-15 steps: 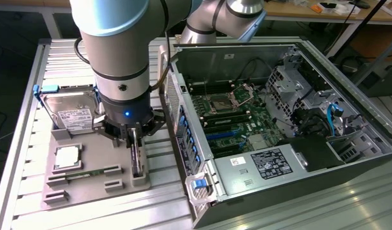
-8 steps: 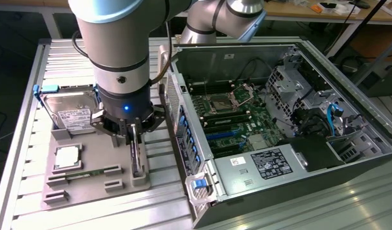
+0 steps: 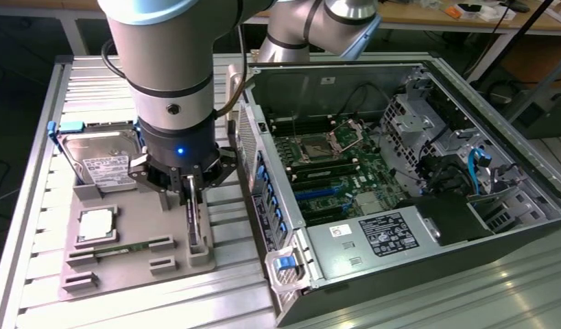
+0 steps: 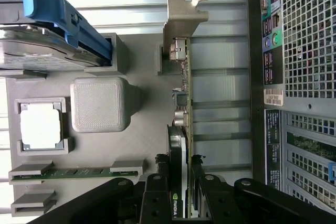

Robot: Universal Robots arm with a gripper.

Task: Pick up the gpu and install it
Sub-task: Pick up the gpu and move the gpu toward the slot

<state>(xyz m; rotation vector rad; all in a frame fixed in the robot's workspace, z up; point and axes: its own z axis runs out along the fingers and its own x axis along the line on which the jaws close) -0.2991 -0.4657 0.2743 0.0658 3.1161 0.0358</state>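
- gripper (image 3: pixel 191 200) is down low over the grey holder tray (image 3: pixel 125 274), right on top of the gpu (image 3: pixel 197 229)
- gpu stands on its edge in its slot on the tray, at the side closest to the open computer case (image 3: pixel 400 171)
- wrist view has the card (image 4: pixel 184 119) edge-on, running straight between the gripper's (image 4: pixel 177 160) two black fingers (image 4: pixel 155 192), one on each flat side
- jaws look clamped onto the card, pressed on the black shroud end
- silver bracket (image 4: pixel 181 17) is at the far end from the fingers
- card is seated in the tray, not lifted
- hard drive (image 3: pixel 102 164), CPU (image 3: pixel 96 225) and RAM stick (image 3: pixel 125 248) sit in their own spots on the tray
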